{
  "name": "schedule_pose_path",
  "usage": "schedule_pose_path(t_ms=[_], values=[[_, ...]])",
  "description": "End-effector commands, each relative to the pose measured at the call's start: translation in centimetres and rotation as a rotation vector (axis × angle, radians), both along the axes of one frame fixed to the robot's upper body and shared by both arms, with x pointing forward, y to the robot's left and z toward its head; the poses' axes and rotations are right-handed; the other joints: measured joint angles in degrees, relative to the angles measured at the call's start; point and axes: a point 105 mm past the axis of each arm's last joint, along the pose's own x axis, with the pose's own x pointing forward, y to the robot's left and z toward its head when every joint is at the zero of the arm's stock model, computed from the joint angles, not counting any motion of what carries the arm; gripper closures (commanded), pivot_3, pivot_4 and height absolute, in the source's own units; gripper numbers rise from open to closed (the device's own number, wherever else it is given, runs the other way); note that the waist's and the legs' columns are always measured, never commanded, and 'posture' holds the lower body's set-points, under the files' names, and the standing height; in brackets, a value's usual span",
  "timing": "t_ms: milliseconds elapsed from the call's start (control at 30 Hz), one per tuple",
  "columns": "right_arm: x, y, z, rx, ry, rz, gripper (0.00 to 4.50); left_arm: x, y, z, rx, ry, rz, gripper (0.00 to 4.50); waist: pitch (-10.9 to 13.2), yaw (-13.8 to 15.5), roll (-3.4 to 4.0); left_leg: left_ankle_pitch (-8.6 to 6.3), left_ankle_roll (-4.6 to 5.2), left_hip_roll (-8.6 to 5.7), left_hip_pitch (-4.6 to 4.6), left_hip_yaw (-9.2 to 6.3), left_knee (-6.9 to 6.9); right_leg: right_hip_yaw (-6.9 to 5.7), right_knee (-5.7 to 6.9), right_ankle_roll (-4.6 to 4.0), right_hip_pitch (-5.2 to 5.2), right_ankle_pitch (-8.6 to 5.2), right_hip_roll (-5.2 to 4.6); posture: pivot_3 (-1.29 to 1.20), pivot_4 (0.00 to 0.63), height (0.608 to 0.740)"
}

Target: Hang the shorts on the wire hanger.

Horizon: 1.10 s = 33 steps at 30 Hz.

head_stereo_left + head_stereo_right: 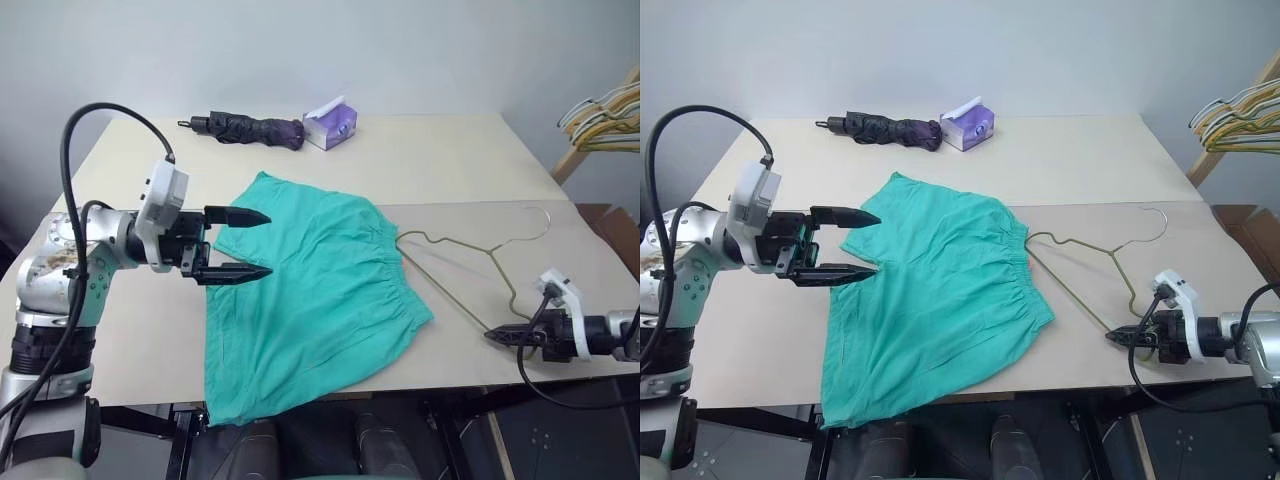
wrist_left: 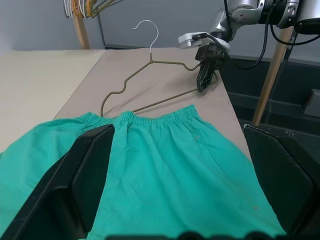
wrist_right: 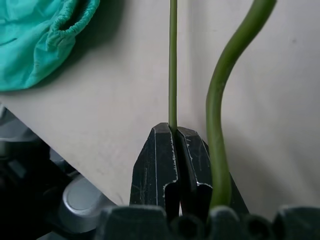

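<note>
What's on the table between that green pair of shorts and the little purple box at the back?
Nothing: between the teal-green cloth shorts and the purple tissue box, the left eye view shows bare beige tabletop. The folded dark umbrella lies beside the box.

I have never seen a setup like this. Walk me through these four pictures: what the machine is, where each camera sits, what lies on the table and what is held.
This is a humanoid robot with two arms, each ending in a gripper of two black fingers. Two pictures come from cameras in its head, looking down over a beige table. The other two come from a camera on each wrist, looking along that gripper's fingers.

On the table lie teal-green shorts, a thin olive wire hanger, a folded dark umbrella and a purple tissue box. More hangers hang at the right edge.

The left gripper is open over the shorts, holding nothing. The right gripper is shut on the wire hanger's corner.
</note>
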Motion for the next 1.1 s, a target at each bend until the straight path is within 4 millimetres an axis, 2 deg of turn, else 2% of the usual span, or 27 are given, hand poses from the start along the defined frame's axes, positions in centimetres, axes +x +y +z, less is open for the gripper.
schedule_pose_path(t_ms=[33, 267, 533, 933, 1100], values=[[0.0, 0.1, 1.6, 0.042, -0.008, 0.03, 4.5, -0.5, 0.0, 0.7, 0.013, -0.039, -0.014, 0.04, 0.0, 0.03, 0.0, 0.0, 0.0, 0.01, 0.0, 0.0, 0.0, -0.02, 0.0, 0.0, 0.0, 0.0, 0.0, 0.01, 0.138, 0.74], [0.1, 0.3, 3.0, 0.112, -0.026, 0.083, 4.5, -0.2, 0.3, 0.8, 0.027, -0.05, 0.01, 0.04, 0.05, 0.04, 0.0, 0.0, 0.0, 0.01, -0.01, 0.0, -0.01, -0.01, -0.03, -0.01, 0.0, -0.01, 0.0, 0.03, 0.146, 0.74], [-0.6, 0.8, 2.7, 0.085, 0.025, 0.179, 4.5, -0.4, 0.5, 0.6, 0.034, -0.055, 0.02, 0.04, 0.13, 0.16, 0.04, -0.02, 0.01, 0.01, -0.02, -0.01, -0.02, -0.03, -0.09, -0.01, -0.01, -0.02, 0.0, 0.04, 0.142, 0.74], [3.6, 1.5, 1.4, -0.006, -0.01, 0.193, 4.5, -0.4, 0.4, 0.6, 0.047, -0.067, 0.019, 0.04, 0.19, 0.24, 0.07, -0.04, -0.01, 0.01, -0.07, 0.0, -0.04, -0.03, -0.14, 0.0, -0.05, -0.01, 0.0, 0.07, 0.126, 0.74], [4.2, 1.9, 2.0, -0.013, -0.005, 0.287, 4.5, -0.6, 0.6, 0.7, 0.05, -0.077, 0.031, 0.04, 0.19, 0.61, 0.07, -0.05, 0.0, -0.01, -0.25, 0.0, -0.05, -0.04, -0.2, 0.02, -0.17, -0.01, -0.02, 0.09, 0.123, 0.74]])
